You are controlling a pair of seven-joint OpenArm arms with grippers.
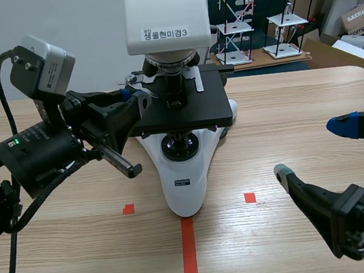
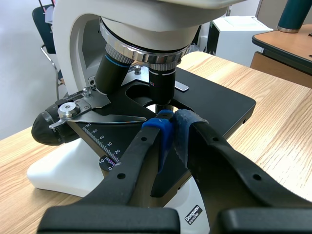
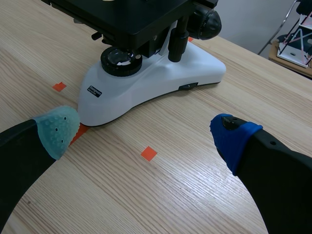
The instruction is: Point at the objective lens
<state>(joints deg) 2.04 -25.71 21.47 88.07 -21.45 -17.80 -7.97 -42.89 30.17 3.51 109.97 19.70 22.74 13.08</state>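
Wooden table [image 1: 265, 121] under the microscope [image 1: 183, 175], left claw [image 2: 174, 122] pinched closed on nothing with the lens [image 2: 162, 83] just ahead of its tips, right claw [image 3: 142, 131] gaping wide and empty.

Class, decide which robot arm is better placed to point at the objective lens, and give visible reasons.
Left. The left gripper, shut, hangs over the microscope stage, tips just short of the objective lens. The right gripper sits open over the table, beside the microscope base.

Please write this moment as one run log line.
left tool: shut, tips just below objective lens, above stage | right tool: open, over table, apart from microscope base | contact: cannot tell
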